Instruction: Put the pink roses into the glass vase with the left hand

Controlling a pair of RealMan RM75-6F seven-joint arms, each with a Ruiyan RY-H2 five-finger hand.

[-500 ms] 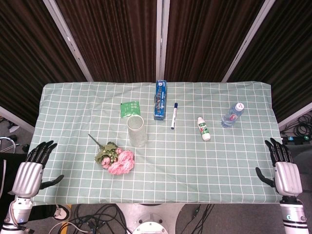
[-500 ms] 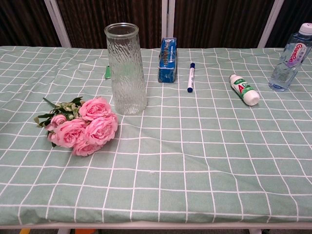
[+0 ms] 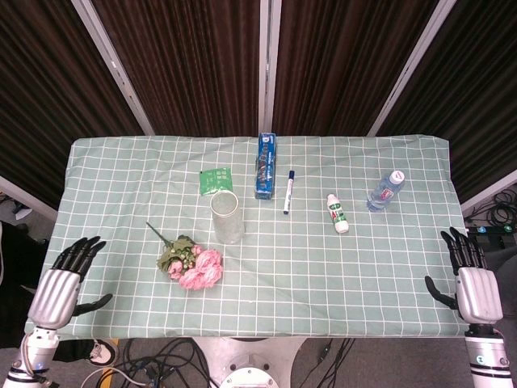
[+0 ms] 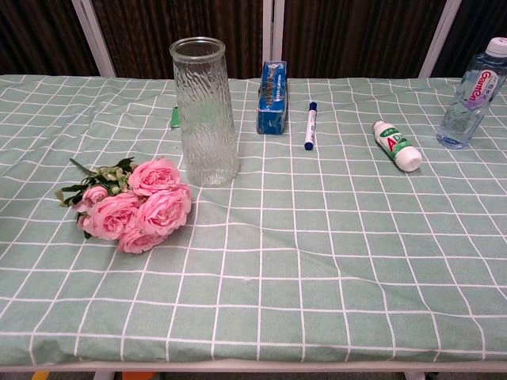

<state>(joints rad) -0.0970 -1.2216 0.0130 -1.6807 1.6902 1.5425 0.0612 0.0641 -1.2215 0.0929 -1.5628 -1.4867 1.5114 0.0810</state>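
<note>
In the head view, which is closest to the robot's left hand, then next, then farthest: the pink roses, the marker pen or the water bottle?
From the left hand, at the table's near left corner:
1. Pink roses, lying on the left side, beside the glass vase.
2. Marker pen, near the middle, toward the back.
3. Water bottle, far over on the right.

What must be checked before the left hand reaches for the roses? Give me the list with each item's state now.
1. Left hand free: ok, it holds nothing, fingers apart, at the table's left edge.
2. Roses reachable: ok, they lie flat on the cloth, stem pointing away from the robot, nothing on top.
3. Vase ready: ok, upright, mouth open, nothing inside.
4. Gap between roses and vase: not ok, the blooms lie close to its base, so a grasp could bump it.
5. Right hand out of the way: ok, it holds nothing at the right edge.
6. Stem length against the vase's depth: cannot tell.
</note>
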